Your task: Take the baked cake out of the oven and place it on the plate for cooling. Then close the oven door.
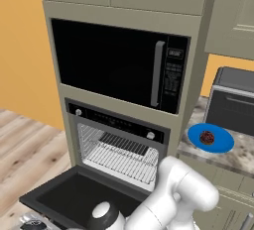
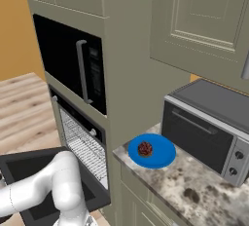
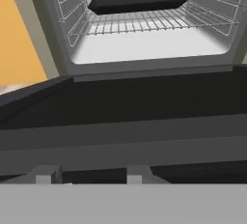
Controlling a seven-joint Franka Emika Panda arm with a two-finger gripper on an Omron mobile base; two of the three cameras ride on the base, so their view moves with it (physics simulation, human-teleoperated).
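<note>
The baked cake (image 1: 207,137) (image 2: 145,148) lies on the blue plate (image 1: 224,143) (image 2: 163,158), which rests on the counter to the right of the oven (image 1: 116,121). The oven door (image 1: 74,197) (image 2: 29,167) (image 3: 125,102) hangs fully down, and a black tray sits on a wire rack inside. My gripper (image 3: 91,175) sits low at the door's front edge, looking over it into the cavity. Its fingertips (image 3: 46,175) stand apart with nothing between them, so it is open.
A black microwave (image 1: 114,63) with a vertical handle sits above the oven. A silver toaster oven (image 1: 233,105) (image 2: 214,127) stands on the speckled counter (image 2: 194,186) behind the plate. Wooden floor lies to the left of the door.
</note>
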